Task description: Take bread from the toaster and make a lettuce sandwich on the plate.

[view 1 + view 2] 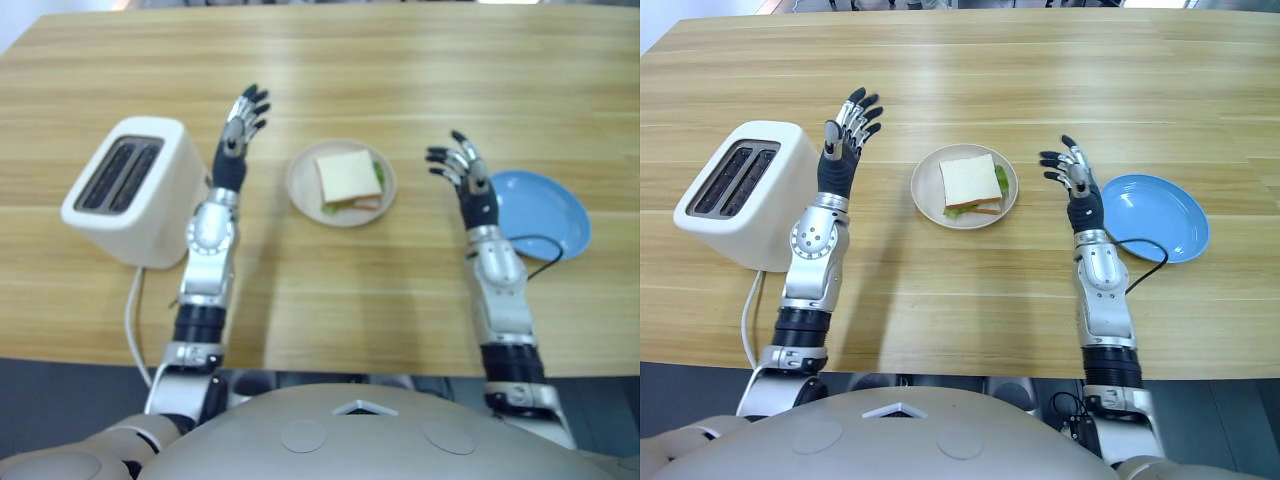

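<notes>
Sitting on a small round beige plate [926,188] at the middle of the wooden desk [1040,80] is the sandwich [970,182] of white bread, with green lettuce [1003,181] showing at its right edge. Left of the plate, the left hand [845,135] points toward the far side with its fingers spread and nothing in them, forearm stretched over the desk beside the white two-slot toaster [735,190]. Right of the plate, the right hand [1072,178] is likewise spread and holds nothing. It is just beside a round blue plate [1160,215] lying farther right.
</notes>
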Tool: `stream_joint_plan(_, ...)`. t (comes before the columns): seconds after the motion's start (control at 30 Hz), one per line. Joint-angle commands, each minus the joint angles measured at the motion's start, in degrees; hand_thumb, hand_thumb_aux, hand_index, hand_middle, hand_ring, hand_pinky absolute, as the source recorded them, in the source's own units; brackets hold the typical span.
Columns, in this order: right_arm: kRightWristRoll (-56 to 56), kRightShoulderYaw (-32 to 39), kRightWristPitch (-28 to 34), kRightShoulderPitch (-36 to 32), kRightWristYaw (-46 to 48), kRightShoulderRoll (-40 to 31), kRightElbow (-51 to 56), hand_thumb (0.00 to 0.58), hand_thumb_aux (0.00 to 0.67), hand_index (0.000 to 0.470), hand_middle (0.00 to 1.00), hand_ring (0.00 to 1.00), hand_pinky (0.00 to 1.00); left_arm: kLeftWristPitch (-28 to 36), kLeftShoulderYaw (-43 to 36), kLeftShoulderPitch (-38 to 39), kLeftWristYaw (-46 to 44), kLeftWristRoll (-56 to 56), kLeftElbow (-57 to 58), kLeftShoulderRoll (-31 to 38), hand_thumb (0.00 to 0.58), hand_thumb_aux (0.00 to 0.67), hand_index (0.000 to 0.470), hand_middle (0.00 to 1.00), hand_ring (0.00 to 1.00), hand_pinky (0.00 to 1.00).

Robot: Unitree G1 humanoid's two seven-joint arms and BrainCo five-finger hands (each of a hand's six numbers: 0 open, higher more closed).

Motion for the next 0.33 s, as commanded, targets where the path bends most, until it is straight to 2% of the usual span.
stream_joint_plan(0.03,0.5,-2.2,-4.2,-1.7,-1.2,1.9,6.2,0.000,0.000,0.000,0.00,0.00,0.00,-3.8,1.1,-0.2,0.9,-0.8,6.2,-0.9,0.000,0.000,0.000,0.00,0.00,0.00)
stream_joint_plan(0.23,-0.3,-4.4,-12.3,-6.5,-2.2,2.6,16.5,0.000,0.000,0.000,0.00,0.00,0.00,-7.9,3.2,-2.8,0.4,-3.5,14.7,-1.1,0.000,0.000,0.000,0.00,0.00,0.00)
stream_joint_plan(0.33,-2.4,-3.7,-14.4,-7.9,-2.5,2.2,19.5,0.000,0.000,0.000,0.00,0.00,0.00,-10.1,3.8,-4.0,0.1,-3.8,17.6,-0.8,0.000,0.000,0.000,0.00,0.00,0.00)
